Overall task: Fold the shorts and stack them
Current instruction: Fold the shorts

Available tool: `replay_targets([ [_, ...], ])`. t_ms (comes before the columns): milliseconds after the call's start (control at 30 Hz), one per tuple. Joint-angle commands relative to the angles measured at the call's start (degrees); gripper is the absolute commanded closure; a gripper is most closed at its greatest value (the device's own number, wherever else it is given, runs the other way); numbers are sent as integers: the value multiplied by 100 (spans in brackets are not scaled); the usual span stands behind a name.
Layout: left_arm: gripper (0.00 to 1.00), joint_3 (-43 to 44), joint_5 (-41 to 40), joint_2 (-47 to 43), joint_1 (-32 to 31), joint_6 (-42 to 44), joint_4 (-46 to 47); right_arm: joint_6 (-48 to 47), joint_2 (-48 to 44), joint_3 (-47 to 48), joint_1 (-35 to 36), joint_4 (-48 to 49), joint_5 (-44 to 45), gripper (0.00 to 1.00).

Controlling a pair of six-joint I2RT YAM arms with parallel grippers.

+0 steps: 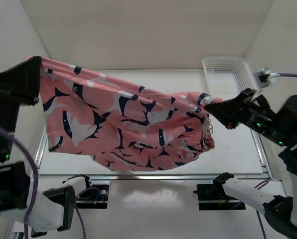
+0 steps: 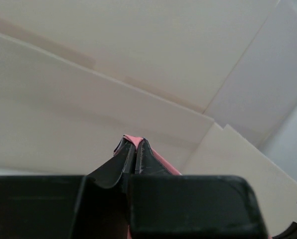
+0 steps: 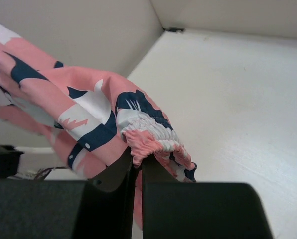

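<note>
Overhead: the shorts (image 1: 133,127) hang stretched in the air over the counter (image 1: 238,147), between my two arms. A white basket (image 1: 227,74) sits at the far right. My left jaws are clenched on one corner; the left wrist view shows only a pink sliver. My right jaws grasp the gathered waistband, plain in the right wrist view.

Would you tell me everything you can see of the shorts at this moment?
The shorts are soft coral-pink fabric printed all over with navy-and-white whale-like shapes, with a gathered elastic band along one edge. They are unfolded and hang in the air above the table, spread wide and sagging in the middle. The left end effector pinches one corner, held higher. The right end effector pinches the gathered band. Nothing else visibly touches them.
</note>
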Motion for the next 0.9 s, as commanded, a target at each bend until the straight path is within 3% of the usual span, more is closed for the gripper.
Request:
replay_targets([
  [0, 90, -564, -526, 1085, 49, 151, 81, 27, 346, -730, -26, -364, 1356, 100],
  [167, 90, -872, -534, 2455, -179, 405, 81, 27, 1574, -1705, -131, 127, 1974, 100],
  [367, 90, -1075, -702, 4202, -293, 705, 81, 150, 3576, -2138, -1141, 1339, 903, 100],
  [600, 90, 5, -904, 5759, -293, 899, -217, 334, 5637, -445, -1589, 1394, 534, 100],
  [767, 90, 235, -790, 5982, -293, 899, -218, 387, 6324, 419, -1757, 1235, 174, 100],
  [867, 90, -264, -728, 5561, -363, 899, -218, 317, 6210, 403, -1757, 1235, 173, 100],
])
